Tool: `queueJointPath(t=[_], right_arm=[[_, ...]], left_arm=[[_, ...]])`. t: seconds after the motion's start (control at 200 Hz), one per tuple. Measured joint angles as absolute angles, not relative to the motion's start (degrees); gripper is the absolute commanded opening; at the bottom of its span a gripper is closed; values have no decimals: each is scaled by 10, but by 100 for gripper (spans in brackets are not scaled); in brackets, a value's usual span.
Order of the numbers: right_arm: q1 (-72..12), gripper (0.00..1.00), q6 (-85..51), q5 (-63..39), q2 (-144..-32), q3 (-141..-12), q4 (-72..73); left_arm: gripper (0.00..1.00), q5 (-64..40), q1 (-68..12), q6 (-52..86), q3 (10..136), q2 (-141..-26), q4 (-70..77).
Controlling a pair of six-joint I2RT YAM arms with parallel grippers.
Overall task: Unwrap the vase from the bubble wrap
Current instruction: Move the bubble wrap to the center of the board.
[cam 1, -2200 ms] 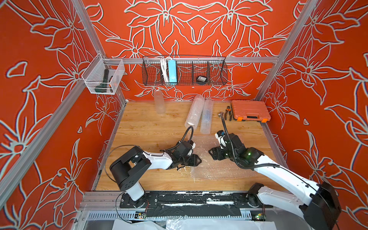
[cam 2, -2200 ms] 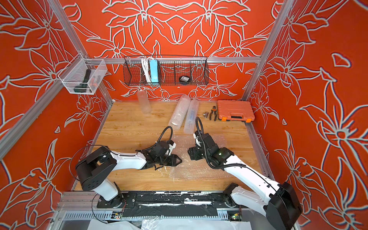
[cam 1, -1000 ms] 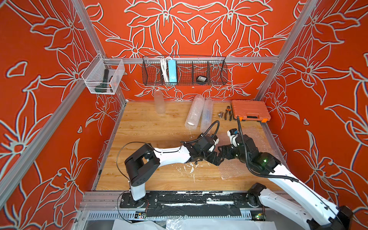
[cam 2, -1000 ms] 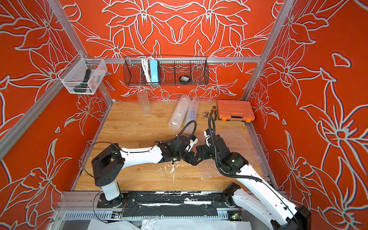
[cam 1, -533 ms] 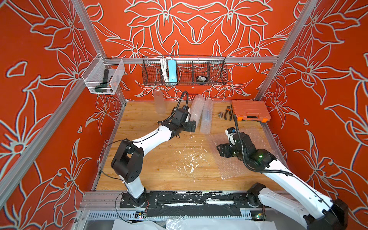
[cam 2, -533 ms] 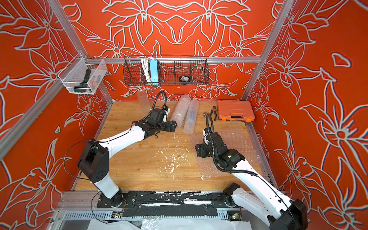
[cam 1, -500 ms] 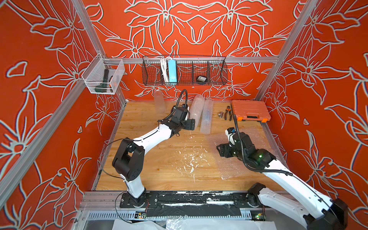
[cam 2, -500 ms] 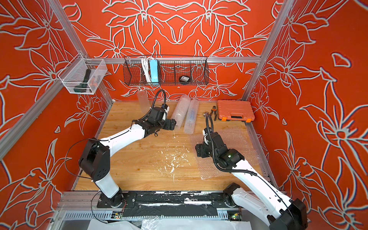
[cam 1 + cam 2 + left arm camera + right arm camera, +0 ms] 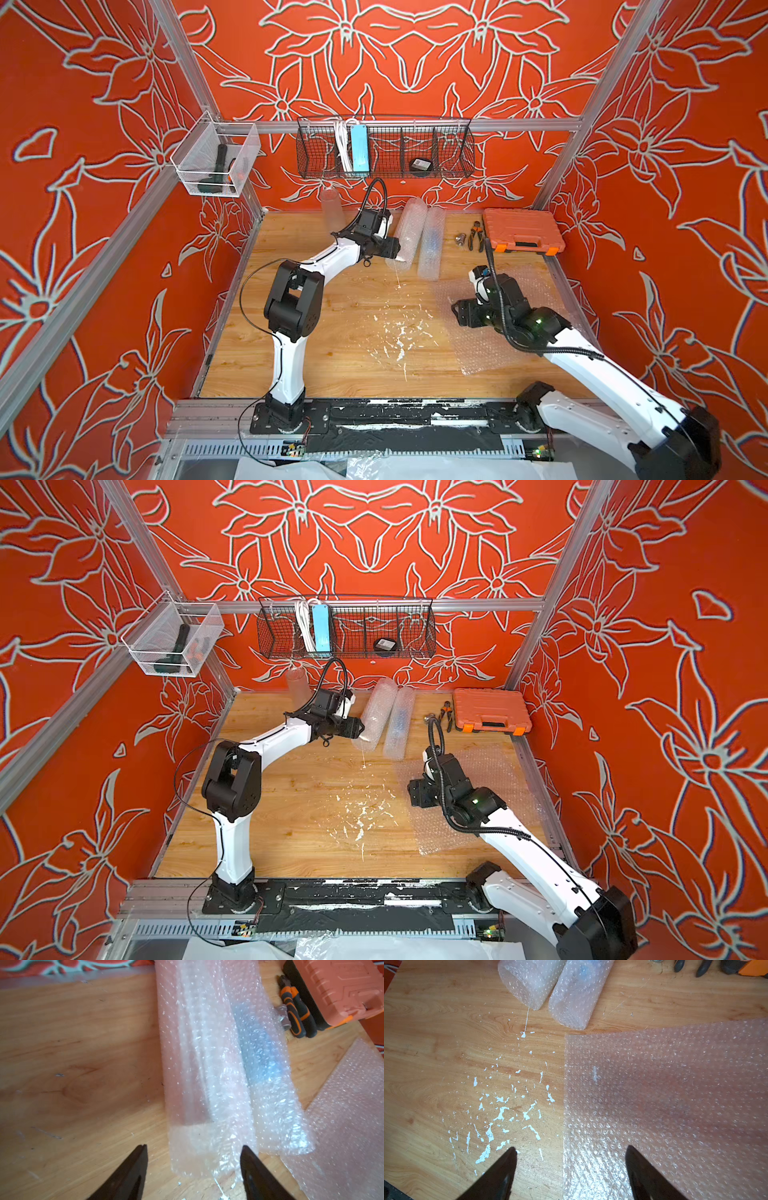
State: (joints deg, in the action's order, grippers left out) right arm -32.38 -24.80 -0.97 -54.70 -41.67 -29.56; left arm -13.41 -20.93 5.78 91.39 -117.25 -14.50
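Toward the back of the table (image 9: 353,365), left gripper (image 9: 193,1145) spread astride the near end of a bubble wrap roll (image 9: 197,1064). Nearer the front, right gripper (image 9: 571,1147) splayed open over the edge of a flat bubble wrap sheet (image 9: 664,1095).

Orange case (image 9: 521,232), pliers (image 9: 475,236), wire basket (image 9: 451,151)

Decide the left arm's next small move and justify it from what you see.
Probably close the left gripper on the near end of the bubble-wrap roll. In the left wrist view its jaws stand open around that end, not yet pinching it; the roll lies wrapped beside the second roll, so a grip comes first.
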Motion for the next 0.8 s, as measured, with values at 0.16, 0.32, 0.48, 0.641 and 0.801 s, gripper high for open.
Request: queueJointPath(t=[0.16, 0.32, 0.48, 0.641, 0.801], right_arm=[[-322, 82, -248, -11, -552, -417, -296], [-322, 82, -248, -12, -554, -417, -296], [-322, 82, -248, -12, -554, -417, -296], [-322, 83, -248, -14, -557, -417, -295], [-322, 83, -248, -18, -568, -417, -294]], left_arm=[[55, -167, -206, 58, 933, -1196, -153], [35, -182, -206, 58, 938, -1214, -162], [2, -189, -204, 58, 941, -1220, -168], [0, -194, -203, 66, 938, -1220, -166], [0, -190, -203, 86, 882, -1191, -128]])
